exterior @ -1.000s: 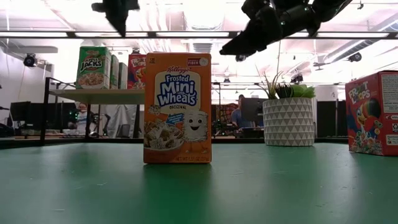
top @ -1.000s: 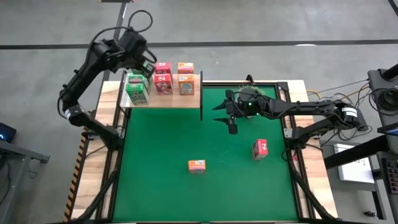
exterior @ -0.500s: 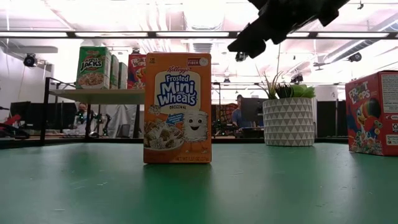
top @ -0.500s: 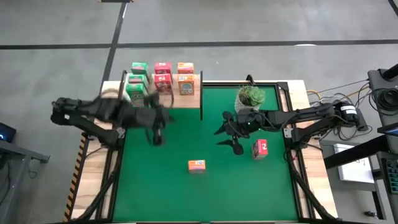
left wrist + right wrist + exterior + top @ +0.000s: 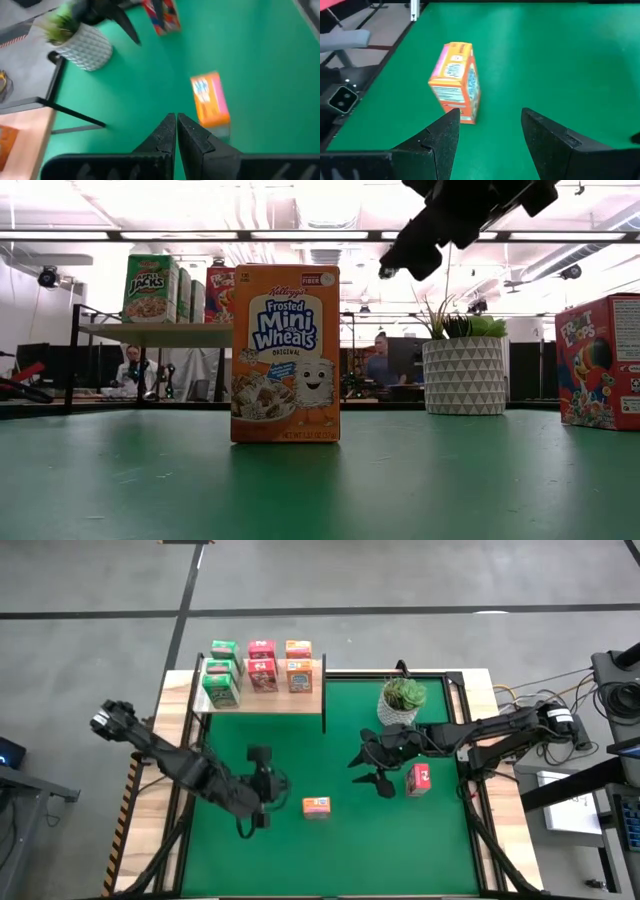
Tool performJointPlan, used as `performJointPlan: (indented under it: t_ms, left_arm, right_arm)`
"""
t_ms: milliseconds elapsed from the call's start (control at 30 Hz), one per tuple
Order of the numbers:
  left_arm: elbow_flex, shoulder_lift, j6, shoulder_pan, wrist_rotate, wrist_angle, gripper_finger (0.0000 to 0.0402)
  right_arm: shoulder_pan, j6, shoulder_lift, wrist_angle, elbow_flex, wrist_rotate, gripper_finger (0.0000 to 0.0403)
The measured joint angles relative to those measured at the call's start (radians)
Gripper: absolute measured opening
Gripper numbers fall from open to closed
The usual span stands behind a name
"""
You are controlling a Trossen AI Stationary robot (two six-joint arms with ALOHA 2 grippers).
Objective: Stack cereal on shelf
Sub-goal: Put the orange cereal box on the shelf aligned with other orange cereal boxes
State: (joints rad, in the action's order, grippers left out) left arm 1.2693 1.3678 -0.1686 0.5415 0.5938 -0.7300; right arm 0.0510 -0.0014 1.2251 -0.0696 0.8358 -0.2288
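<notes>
An orange cereal box (image 5: 316, 806) stands upright on the green table (image 5: 330, 850); it also shows in the low view (image 5: 285, 353). A pink box (image 5: 418, 778) stands to its right. My left gripper (image 5: 280, 792) is shut and empty, just left of the orange box (image 5: 210, 100). My right gripper (image 5: 372, 776) is open and empty above the table, left of the pink box, with the orange box (image 5: 455, 82) farther ahead of its fingers. Several green, pink and orange boxes (image 5: 262, 668) stand on the light-wood shelf (image 5: 265, 702) at the far left.
A plant in a white patterned pot (image 5: 402, 698) stands at the far right of the table, behind my right arm. The shelf's dark upright (image 5: 323, 710) reaches onto the green surface. People sit in the room beyond the table (image 5: 378, 360).
My left gripper has swung away from the shelf, down and toward the table's near edge, and now hovers high above the table to the orange box's left. My right gripper has moved from beside the plant toward the near edge, to the left of the pink box. No box has moved.
</notes>
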Motion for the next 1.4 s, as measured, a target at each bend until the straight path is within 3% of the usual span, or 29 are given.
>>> performJointPlan:
  t_ms: [300, 700, 967, 1233, 1400]
  left_arm:
    - [-0.173, -0.058, 0.177, 0.041, 0.0, 0.155, 0.0]
    - [-0.493, -0.35, 0.442, 0.041, 0.013, 0.63, 0.0]
    - [-0.651, -0.536, 0.61, 0.041, 0.191, 0.916, 0.0]
    - [-0.739, -0.678, 0.673, 0.041, 0.21, 1.007, 0.0]
    - [-0.75, -0.727, 0.711, 0.041, 0.211, 1.005, 0.0]
  right_arm:
    - [0.159, 0.047, 0.002, 0.078, 0.001, 0.252, 0.0201]
    - [0.277, 0.09, 0.006, 0.311, 0.007, 0.346, 0.0201]
    - [0.302, 0.087, 0.075, 0.459, 0.007, 0.371, 0.0201]
    - [0.302, 0.133, 0.146, 0.421, 0.076, 0.416, 0.0201]
    - [0.302, 0.135, 0.2, 0.267, 0.197, 0.416, 0.0201]
